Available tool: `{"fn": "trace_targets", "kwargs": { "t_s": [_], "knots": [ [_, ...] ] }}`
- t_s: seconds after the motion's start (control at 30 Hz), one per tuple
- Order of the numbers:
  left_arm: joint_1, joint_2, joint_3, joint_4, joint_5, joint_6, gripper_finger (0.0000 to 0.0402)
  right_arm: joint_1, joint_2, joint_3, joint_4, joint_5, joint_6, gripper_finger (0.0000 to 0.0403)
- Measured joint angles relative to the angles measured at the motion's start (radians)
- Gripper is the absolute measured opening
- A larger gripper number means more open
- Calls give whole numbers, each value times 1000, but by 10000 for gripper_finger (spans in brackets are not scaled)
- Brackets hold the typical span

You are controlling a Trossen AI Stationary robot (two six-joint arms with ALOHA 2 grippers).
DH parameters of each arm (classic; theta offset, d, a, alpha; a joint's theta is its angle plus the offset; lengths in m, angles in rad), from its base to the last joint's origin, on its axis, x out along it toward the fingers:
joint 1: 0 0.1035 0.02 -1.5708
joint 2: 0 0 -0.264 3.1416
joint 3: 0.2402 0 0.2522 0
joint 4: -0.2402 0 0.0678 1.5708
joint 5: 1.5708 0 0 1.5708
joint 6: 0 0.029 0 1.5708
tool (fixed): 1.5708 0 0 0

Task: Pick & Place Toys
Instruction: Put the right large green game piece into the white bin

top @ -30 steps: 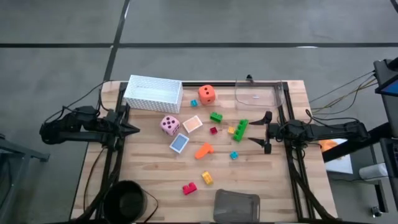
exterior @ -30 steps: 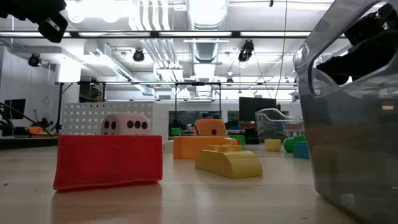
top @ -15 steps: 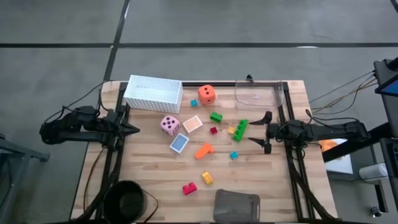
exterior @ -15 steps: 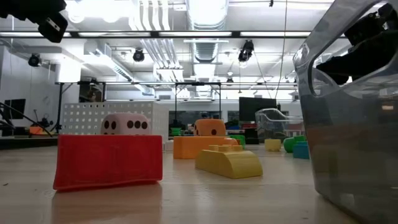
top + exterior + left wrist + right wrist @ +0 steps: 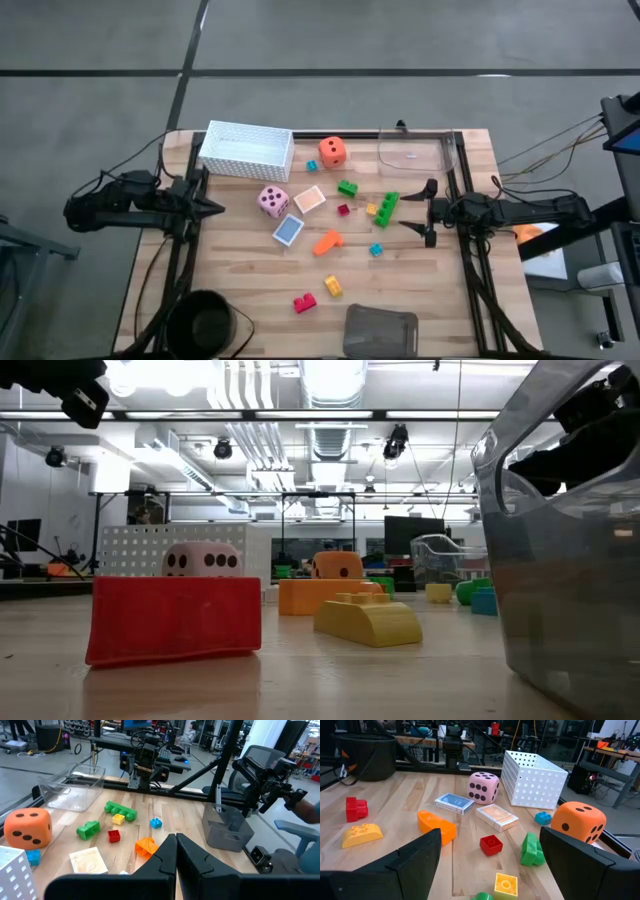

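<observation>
The toys lie loose on the wooden table between my two arms. There is an orange die (image 5: 333, 151), a pink die (image 5: 273, 201), a peach card (image 5: 310, 199) and a blue card (image 5: 288, 230). Around them are an orange brick (image 5: 327, 241), green bricks (image 5: 388, 208), a red brick (image 5: 304, 302), a yellow brick (image 5: 333, 286) and small teal bricks (image 5: 376, 249). My left gripper (image 5: 215, 208) is shut and empty at the table's left edge. My right gripper (image 5: 428, 212) is open and empty at the right edge, just right of the long green brick. Both point level toward the toys.
A white perforated basket (image 5: 246, 148) stands at the far left, a clear container (image 5: 417, 150) at the far right. A grey tray (image 5: 380, 330) sits at the near edge, and a black bucket (image 5: 205, 320) at the near left corner.
</observation>
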Motion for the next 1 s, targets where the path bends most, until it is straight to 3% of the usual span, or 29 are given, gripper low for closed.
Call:
{"fn": "trace_targets", "kwargs": {
  "t_s": [0.23,1.0],
  "knots": [
    [0,0,0,-31,-6,155,9,0,0,0,0,0,0,336],
    [0,1,1,20,-6,176,9,0,0,0,0,0,0,336]
  ]
}}
